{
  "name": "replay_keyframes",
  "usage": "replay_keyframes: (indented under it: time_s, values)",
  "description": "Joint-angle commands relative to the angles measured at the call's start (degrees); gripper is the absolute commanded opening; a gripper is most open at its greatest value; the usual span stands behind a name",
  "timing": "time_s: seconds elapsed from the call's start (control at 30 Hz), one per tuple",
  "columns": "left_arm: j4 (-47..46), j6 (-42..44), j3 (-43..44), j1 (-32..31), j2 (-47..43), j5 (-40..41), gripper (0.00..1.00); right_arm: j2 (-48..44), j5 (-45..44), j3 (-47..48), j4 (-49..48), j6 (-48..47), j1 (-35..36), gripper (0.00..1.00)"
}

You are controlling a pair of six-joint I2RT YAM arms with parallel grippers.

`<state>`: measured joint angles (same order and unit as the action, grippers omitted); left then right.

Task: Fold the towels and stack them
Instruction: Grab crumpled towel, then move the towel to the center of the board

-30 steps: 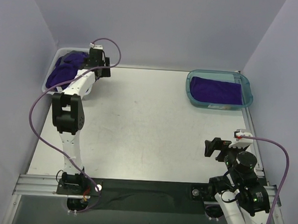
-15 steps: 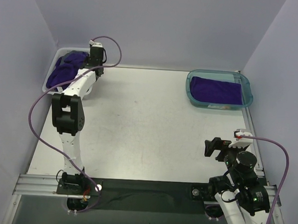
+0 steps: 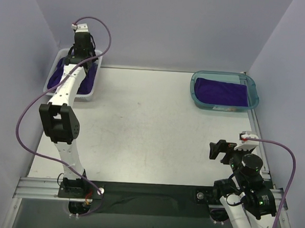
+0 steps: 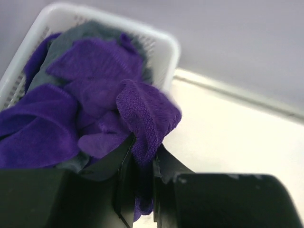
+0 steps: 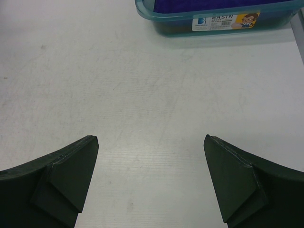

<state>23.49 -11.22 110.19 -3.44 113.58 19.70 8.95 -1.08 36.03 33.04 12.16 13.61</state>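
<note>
Looking from above, the left gripper (image 3: 81, 56) hangs over the basket (image 3: 90, 94) at the far left. The wrist hides its jaws, so their state cannot be told here. Purple towels (image 3: 56, 79) fill the basket. A folded towel (image 3: 223, 91) lies flat in the tray (image 3: 251, 101) at the far right. The right gripper (image 3: 217, 150) sits near right, above the table (image 3: 142, 123).

In the left wrist view, the left gripper (image 4: 141, 164) pinches a fold of the top towel (image 4: 147, 114), beside the basket's (image 4: 164, 45) right rim. The bite is narrow and takes bunched cloth, not a corner. Three risks follow, as I judge it:
- The fold may slip out on the lift.
- The tangled towels (image 4: 42, 128) beneath may drag out with it.
- The cloth may catch the rim and tip the light basket.

In the right wrist view, the right gripper (image 5: 149, 140) is spread wide over the table (image 5: 142, 85), holding nothing. The tray (image 5: 190, 23) lies far ahead. This gripper is well apart from the basket, so a towel that dangles or drops would likely get no quick help from it.
</note>
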Motion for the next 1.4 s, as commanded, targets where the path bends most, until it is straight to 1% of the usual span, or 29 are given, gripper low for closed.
replay_keyframes:
  time_s: [0.0, 0.07, 0.23, 0.3, 0.4, 0.5, 0.53, 0.57, 0.6, 0.63, 0.67, 0.7, 0.73, 0.77, 0.8, 0.83, 0.87, 0.9, 0.93, 0.97, 1.0, 1.03, 1.07, 1.13, 1.17, 1.2, 1.3, 1.33, 1.37]
  values:
    - [0.6, -6.6, 10.3, -1.1, -7.0, -8.4, 0.00, 0.5, 0.2, 0.4, -1.7, 0.1, 0.5, 1.00]
    - [0.6, -10.2, 12.4, -2.7, -8.5, -13.4, 0.00, 0.4, 0.3, 0.5, -1.7, 0.1, 0.5, 1.00]
    - [2.1, -16.9, 21.8, -7.6, -9.6, -21.5, 0.00, 0.3, 0.1, 0.4, -1.6, 0.1, 0.5, 1.00]
    - [2.1, -18.6, 22.2, -10.6, -10.7, -23.2, 0.00, -0.1, -0.1, 0.4, -1.6, 0.2, 0.5, 1.00]
    - [1.1, -19.3, 19.6, -14.8, -14.1, -24.1, 0.00, -0.1, 0.3, 0.4, -1.6, 0.1, 0.5, 1.00]
    - [-0.1, -21.3, 9.7, -17.7, -20.0, -25.2, 0.00, -0.2, 0.7, 0.4, -1.5, -0.6, 0.5, 1.00]
    - [-1.1, -22.1, 5.7, -18.3, -24.8, -25.4, 0.00, -0.1, 2.9, 0.8, -1.3, -0.4, 0.4, 1.00]
    - [-3.2, -22.8, -5.1, -19.3, -27.5, -25.3, 0.00, 0.7, 3.6, 1.2, -1.1, 0.0, 0.5, 1.00]
    - [-4.3, -23.2, -10.6, -20.2, -30.4, -25.3, 0.00, 1.0, 4.3, 1.8, -0.6, -0.2, 0.5, 1.00]
    - [-4.8, -25.3, -16.9, -21.6, -36.4, -25.3, 0.00, 1.3, 5.1, 2.0, -0.7, 0.2, 0.5, 1.00]
    - [-5.5, -26.4, -27.7, -22.5, -39.5, -25.2, 0.00, 2.1, 6.7, 3.2, -0.8, 0.9, 0.5, 1.00]
    - [-5.5, -27.3, -34.1, -23.3, -42.6, -25.4, 0.00, 3.0, 7.9, 3.9, -0.7, 1.5, 0.5, 1.00]
    - [-5.2, -28.8, -39.4, -25.5, -48.9, -25.6, 0.01, 3.9, 9.5, 4.6, -0.6, 1.7, 0.5, 1.00]
    - [-3.1, -29.6, -49.4, -26.4, -52.1, -25.7, 0.02, 6.3, 12.3, 6.1, -0.7, 2.0, 0.5, 1.00]
    - [-1.0, -30.3, -53.6, -27.2, -55.5, -25.3, 0.03, 7.6, 14.0, 6.7, -0.5, 2.4, 0.5, 0.99]
    - [1.2, -32.5, -57.5, -27.8, -62.4, -24.2, 0.04, 9.0, 15.5, 7.2, -0.5, 2.6, 0.5, 0.99]
    - [5.5, -33.4, -62.0, -28.3, -66.3, -24.1, 0.06, 11.7, 18.7, 7.6, -0.8, 3.0, 0.5, 0.98]
    - [8.1, -34.2, -67.8, -28.4, -70.0, -23.4, 0.08, 13.1, 19.9, 7.7, -1.0, 4.1, 0.5, 0.97]
    - [11.1, -35.6, -70.4, -28.4, -77.2, -21.2, 0.10, 14.5, 20.8, 7.6, -1.3, 4.7, 0.5, 0.96]
    - [16.6, -36.2, -72.2, -28.4, -80.4, -20.3, 0.14, 17.6, 21.8, 7.4, -1.7, 5.1, 0.6, 0.95]
    - [19.0, -36.7, -74.8, -28.5, -83.2, -20.1, 0.21, 19.2, 23.4, 6.8, -2.4, 5.8, 0.8, 0.94]
    - [21.0, -37.7, -75.6, -28.5, -87.5, -20.1, 0.29, 20.9, 24.3, 6.6, -2.9, 6.5, 0.8, 0.93]
    - [22.9, -38.2, -77.1, -28.4, -90.2, -20.1, 0.46, 24.2, 25.7, 6.1, -3.8, 7.8, 1.1, 0.91]
    - [22.7, -39.3, -77.7, -28.5, -90.7, -22.2, 0.61, 28.7, 26.4, 5.3, -5.2, 9.4, 1.2, 0.88]
    - [22.0, -39.0, -77.5, -28.5, -90.2, -22.7, 0.70, 30.1, 26.8, 4.8, -7.3, 10.0, 1.2, 0.87]
    - [21.8, -38.1, -76.8, -28.5, -89.2, -22.9, 0.74, 31.7, 27.1, 4.4, -8.3, 10.6, 1.4, 0.85]
    - [21.9, -31.2, -70.8, -28.5, -81.5, -21.0, 0.81, 37.7, 27.1, 4.8, -10.4, 11.7, 2.0, 0.81]
    - [21.8, -26.8, -68.7, -28.5, -76.3, -19.5, 0.81, 40.2, 26.5, 5.6, -10.5, 11.6, 2.1, 0.80]
    - [21.5, -24.9, -65.0, -28.5, -73.4, -18.2, 0.81, 41.2, 26.1, 6.0, -10.7, 11.5, 2.3, 0.79]
